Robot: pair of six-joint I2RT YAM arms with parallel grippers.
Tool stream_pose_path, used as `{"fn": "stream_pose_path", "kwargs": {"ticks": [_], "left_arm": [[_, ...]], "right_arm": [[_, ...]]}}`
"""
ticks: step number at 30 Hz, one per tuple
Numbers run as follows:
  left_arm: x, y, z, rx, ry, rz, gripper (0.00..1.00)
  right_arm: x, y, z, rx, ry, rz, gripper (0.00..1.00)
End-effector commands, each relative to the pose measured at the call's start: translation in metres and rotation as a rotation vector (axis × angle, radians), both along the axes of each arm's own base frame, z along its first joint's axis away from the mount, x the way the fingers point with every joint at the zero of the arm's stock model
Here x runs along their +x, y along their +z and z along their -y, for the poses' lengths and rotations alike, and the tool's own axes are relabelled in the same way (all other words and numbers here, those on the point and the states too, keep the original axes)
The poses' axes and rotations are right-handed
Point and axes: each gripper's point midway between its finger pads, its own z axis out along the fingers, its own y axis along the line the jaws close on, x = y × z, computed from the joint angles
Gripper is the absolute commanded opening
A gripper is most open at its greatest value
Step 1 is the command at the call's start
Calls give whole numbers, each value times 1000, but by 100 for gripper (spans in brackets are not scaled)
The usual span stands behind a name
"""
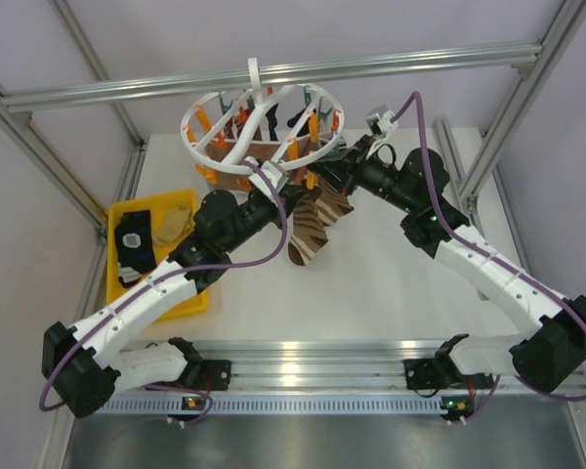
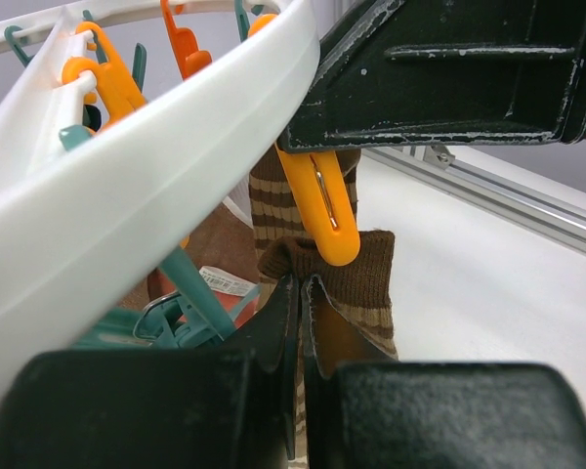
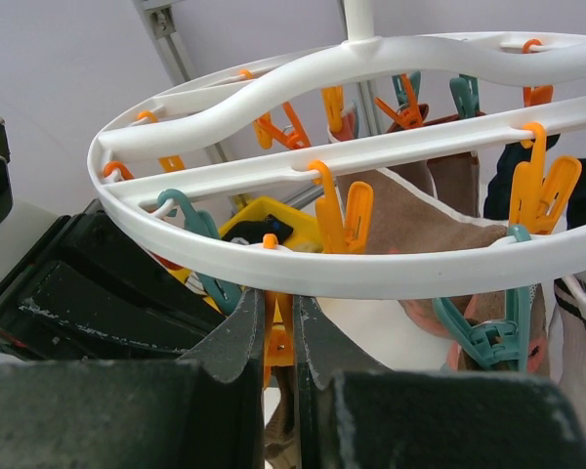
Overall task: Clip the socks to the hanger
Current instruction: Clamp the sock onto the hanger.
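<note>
sock: brown-and-cream striped fabric sock [image 2: 366, 278], hung under the ring's near rim, long axis vertical, cuff up top
hanger: round white plastic drying ring [image 3: 371, 274], raised off the table
left pincer [image 2: 301, 291]: narrowed onto the cuff edge, pinched from the front
right pincer [image 3: 278, 318]: narrowed around the head of the orange plastic clip [image 2: 322, 210]
key bit: clip tip is found at 12 o'clock from the left pincer, overlapping the cuff
bite: can't be told yet
likely needed: cuff nudged straight up
</note>
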Motion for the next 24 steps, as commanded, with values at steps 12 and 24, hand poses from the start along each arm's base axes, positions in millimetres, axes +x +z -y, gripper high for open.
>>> {"fn": "stream_pose_path", "kwargs": {"ticks": [12,24], "left_arm": [[-12,79,-33,-219,64,208,0],[-20,52,-31,-125,59,292,0]], "right_arm": [[10,-19,2,-40,-27,-84,0],[9,-17,0,-26,-17,-94,0]]}}
